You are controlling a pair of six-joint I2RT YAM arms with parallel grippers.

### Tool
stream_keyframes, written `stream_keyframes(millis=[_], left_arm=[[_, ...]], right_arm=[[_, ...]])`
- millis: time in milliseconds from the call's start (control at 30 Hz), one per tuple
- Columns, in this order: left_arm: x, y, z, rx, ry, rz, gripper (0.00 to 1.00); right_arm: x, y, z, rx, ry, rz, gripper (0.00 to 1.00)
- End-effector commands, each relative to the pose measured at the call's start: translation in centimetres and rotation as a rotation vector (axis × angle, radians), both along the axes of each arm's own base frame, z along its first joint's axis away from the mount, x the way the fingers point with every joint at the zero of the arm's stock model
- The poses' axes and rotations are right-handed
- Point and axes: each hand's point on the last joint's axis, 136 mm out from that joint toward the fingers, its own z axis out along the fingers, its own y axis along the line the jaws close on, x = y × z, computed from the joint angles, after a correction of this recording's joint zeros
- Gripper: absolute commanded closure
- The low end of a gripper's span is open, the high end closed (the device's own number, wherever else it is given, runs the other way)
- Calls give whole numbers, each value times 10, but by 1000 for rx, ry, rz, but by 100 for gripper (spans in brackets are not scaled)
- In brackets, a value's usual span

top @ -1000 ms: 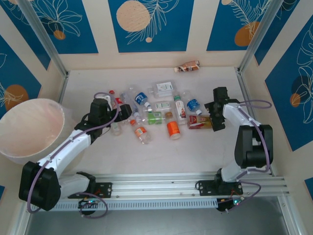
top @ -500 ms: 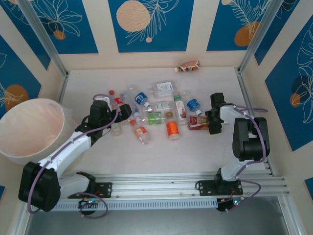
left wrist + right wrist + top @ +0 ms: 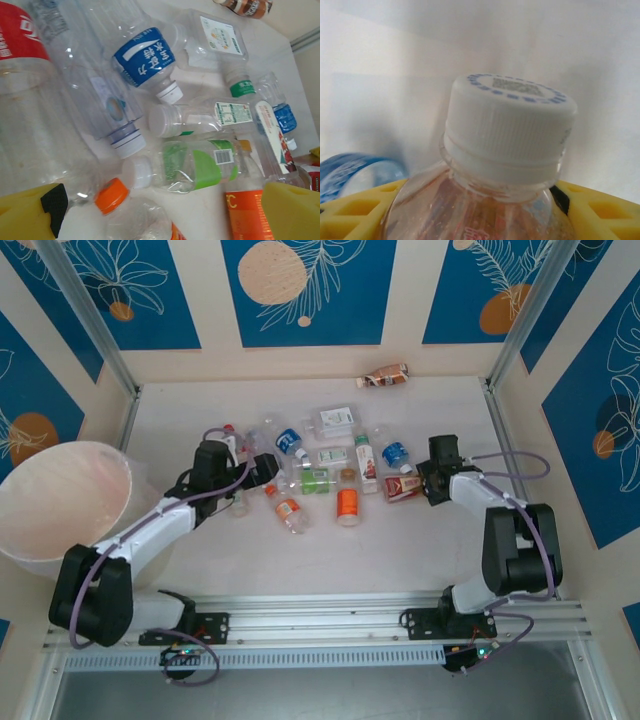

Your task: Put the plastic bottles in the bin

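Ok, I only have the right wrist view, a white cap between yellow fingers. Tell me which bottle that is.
Observer: The red-labelled bottle, lying at the right end of the pile; the right gripper reaches it from the right.
Operator: Now give me the bin.
Observer: The bin stands at the table's far left edge, across the pile from you.
Operator: And report the left gripper.
Observer: The left gripper is open above the pile's left side, over a green-labelled bottle.
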Motion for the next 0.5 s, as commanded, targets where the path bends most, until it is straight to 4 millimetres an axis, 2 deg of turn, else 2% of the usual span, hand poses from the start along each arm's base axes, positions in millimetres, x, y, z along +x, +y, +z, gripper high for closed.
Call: stream_keyframes(millis=[0, 100, 200, 300, 467], left_arm=[[7, -19, 21, -30, -44, -63, 0], [6, -28, 19, -22, -28, -92, 0], [1, -55, 31, -102, -19, -230, 0], [-11, -91, 50, -161, -81, -410, 0], [-35, -134, 70, -131, -199, -628, 0]], right_arm=[[22, 9, 55, -147, -189, 125, 52], [34, 43, 99, -248, -337, 340, 50], [39, 90, 131, -240, -464, 575, 49], [41, 131, 149, -187, -524, 729, 49], [41, 191, 166, -128, -580, 924, 50]])
